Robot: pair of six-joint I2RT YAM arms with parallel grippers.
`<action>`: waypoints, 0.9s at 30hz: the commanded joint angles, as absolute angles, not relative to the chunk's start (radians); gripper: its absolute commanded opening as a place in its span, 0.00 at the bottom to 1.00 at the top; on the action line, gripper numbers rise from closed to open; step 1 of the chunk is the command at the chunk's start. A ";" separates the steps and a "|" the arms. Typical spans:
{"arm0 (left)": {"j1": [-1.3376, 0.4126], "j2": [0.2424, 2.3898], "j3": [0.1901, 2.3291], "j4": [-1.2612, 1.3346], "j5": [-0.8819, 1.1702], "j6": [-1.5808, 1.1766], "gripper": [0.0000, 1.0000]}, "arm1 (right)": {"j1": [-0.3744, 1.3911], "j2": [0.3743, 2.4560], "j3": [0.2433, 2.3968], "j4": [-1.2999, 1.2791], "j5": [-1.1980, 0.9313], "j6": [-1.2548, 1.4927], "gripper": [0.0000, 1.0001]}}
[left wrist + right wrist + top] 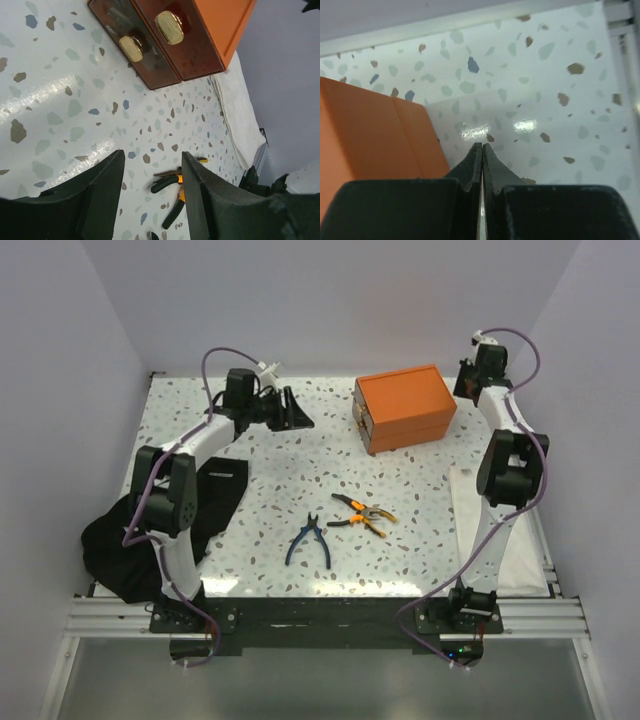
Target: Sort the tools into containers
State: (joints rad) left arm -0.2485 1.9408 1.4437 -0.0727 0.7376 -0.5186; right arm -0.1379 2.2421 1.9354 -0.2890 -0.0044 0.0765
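left claw: half open, empty
right claw: pinched together beside orange box
orange pliers: on table, base-ward and right of left claw, lying crosswise; left's nearer, I think

a speckled table boxed in by pale walls
the white terrazzo-pattern table meets a plain lilac-grey back wall, with a left wall and a right wall of the same colour; silver aluminium rails edge its near side, and soft glare shows on the glossy top.
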 commanded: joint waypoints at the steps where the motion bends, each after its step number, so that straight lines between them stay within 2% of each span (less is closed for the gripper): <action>1: -0.252 1.942 1.525 -0.015 0.857 -0.503 0.55 | -0.172 2.273 1.964 -0.247 -0.228 0.167 0.00; 6: -0.252 1.947 1.555 -0.032 0.824 -0.454 0.56 | -0.179 2.287 1.907 -0.167 -0.544 0.265 0.00; 16: -0.267 2.022 1.598 0.055 0.713 -0.580 0.59 | -0.114 2.120 1.637 -0.143 -0.630 0.315 0.00; 17: -0.271 2.035 1.615 0.055 0.683 -0.592 0.62 | -0.101 2.099 1.608 -0.150 -0.615 0.305 0.00; 21: -0.291 2.101 1.707 0.002 0.525 -0.594 0.61 | -0.095 2.004 1.589 -0.245 -0.479 0.227 0.00; 22: -0.296 2.132 1.729 -0.039 0.493 -0.582 0.61 | -0.095 1.985 1.597 -0.274 -0.328 0.201 0.01; 24: -0.311 2.167 1.790 -0.058 0.439 -0.563 0.58 | -0.095 1.947 1.621 -0.334 -0.173 0.134 0.02; 27: -0.327 2.215 1.845 -0.069 0.382 -0.557 0.56 | -0.100 1.892 1.670 -0.354 -0.014 0.083 0.02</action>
